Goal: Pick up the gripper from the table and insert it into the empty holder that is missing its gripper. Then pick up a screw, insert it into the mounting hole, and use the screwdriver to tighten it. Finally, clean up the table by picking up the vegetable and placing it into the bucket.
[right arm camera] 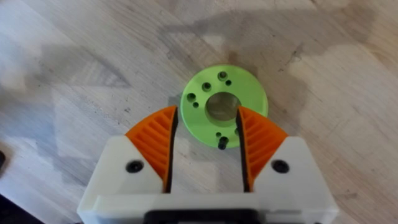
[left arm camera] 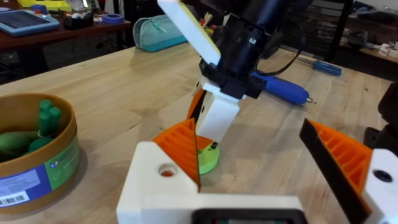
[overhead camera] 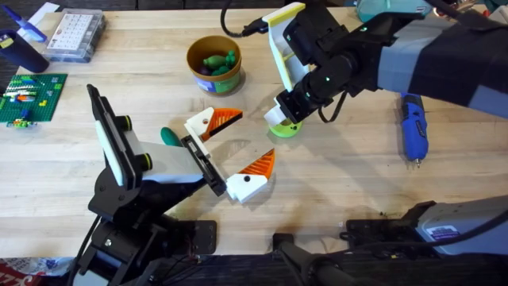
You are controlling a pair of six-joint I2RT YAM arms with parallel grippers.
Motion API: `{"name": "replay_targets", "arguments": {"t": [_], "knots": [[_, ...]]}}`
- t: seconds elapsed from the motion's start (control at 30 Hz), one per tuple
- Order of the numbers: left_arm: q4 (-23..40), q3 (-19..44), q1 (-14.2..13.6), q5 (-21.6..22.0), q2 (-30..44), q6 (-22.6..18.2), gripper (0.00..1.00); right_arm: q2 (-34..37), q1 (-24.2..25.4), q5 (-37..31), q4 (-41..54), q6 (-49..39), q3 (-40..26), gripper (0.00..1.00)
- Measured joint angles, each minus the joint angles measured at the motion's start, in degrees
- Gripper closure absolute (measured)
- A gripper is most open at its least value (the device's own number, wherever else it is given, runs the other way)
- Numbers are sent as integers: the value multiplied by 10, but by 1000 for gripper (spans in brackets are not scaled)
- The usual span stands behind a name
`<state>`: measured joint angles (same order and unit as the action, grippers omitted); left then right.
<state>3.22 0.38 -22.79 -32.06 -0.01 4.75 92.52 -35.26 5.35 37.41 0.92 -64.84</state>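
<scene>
The green disc (overhead camera: pixel 283 127) lay flat on the tabletop (overhead camera: pixel 357 183), and everything else is placed here against it. The right tool (right arm camera: pixel 206 140) hovered directly over the disc, its orange-padded fingers (right arm camera: pixel 155 140) parted narrowly and straddling the disc's near edge and central hole; they did not appear to grip it. In the left wrist view the same right tool (left arm camera: pixel 208 134) stood upright with its tips at the disc (left arm camera: pixel 207 158). The left tool (overhead camera: pixel 232 151) sat just beside the disc, toward the left arm's base, its fingers spread wide and holding nothing. The bucket (overhead camera: pixel 214 65) stood near the disc on its far left side, with green vegetable pieces (overhead camera: pixel 218 60) inside. The screwdriver (overhead camera: pixel 413 125) lay well apart from the disc, out to its right, with its bit pointing toward the near edge of the tabletop. A clear compartment box (overhead camera: pixel 75 36) and a green building-brick plate (overhead camera: pixel 30 97) sat far off to the disc's left.
</scene>
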Motion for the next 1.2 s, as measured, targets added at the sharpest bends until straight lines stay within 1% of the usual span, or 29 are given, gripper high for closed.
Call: {"name": "replay_targets", "arguments": {"t": [0.2, 0.4, 0.53, 0.77, 0.8, 0.83, 0.9, 0.93, 0.97, 1.0, 1.03, 1.07, 1.1, 1.13, 1.17, 1.2], "knots": [[-1, 0, 0, 1, 0, 0, 11, 0, 2, 0, 10, -1, 0, 468], [-1, 0, 0, 1, 0, 0, 11, -22, 17, 0, 56, -1, -18, 468], [-1, 0, 0, 1, 0, 0, 11, -74, 21, -1, 91, -1, -32, 468], [-1, 0, 0, 1, 0, 0, 12, -197, 21, -2, 146, -1, -39, 473], [-1, 0, 0, 1, 0, 0, 12, -210, 21, -3, 156, -3, -40, 541], [-1, 0, 0, 1, 0, 0, 11, -221, 21, -4, 169, -3, -41, 645], [-1, 0, 0, 1, 0, 0, 11, -238, 21, -7, 191, -1, -41, 932], [-1, 0, 0, 1, 0, 0, 11, -244, 21, -9, 202, -1, -41, 982], [-1, 0, 0, 1, 0, 1, 11, -248, 21, -11, 209, -1, -41, 985], [-1, 0, 0, 1, 0, 0, 12, -251, 21, -13, 215, 1, -41, 911], [-1, 0, 0, 1, 0, 1, 11, -255, 21, -14, 219, 1, -41, 801], [-1, 0, 0, 1, 0, 0, 11, -257, 21, -15, 223, 1, -41, 649], [-1, 0, 0, 1, 0, 1, 11, -265, 21, -15, 234, 1, -41, 209], [-1, 0, 0, 1, 0, 0, 11, -267, 21, -15, 235, 1, -41, 71], [-1, 0, 0, 1, 0, 1, 11, -268, 21, -15, 234, 1, -41, 24], [-1, 0, 0, 1, 0, 0, 11, -269, 21, -15, 230, 2, -39, 13]]}}
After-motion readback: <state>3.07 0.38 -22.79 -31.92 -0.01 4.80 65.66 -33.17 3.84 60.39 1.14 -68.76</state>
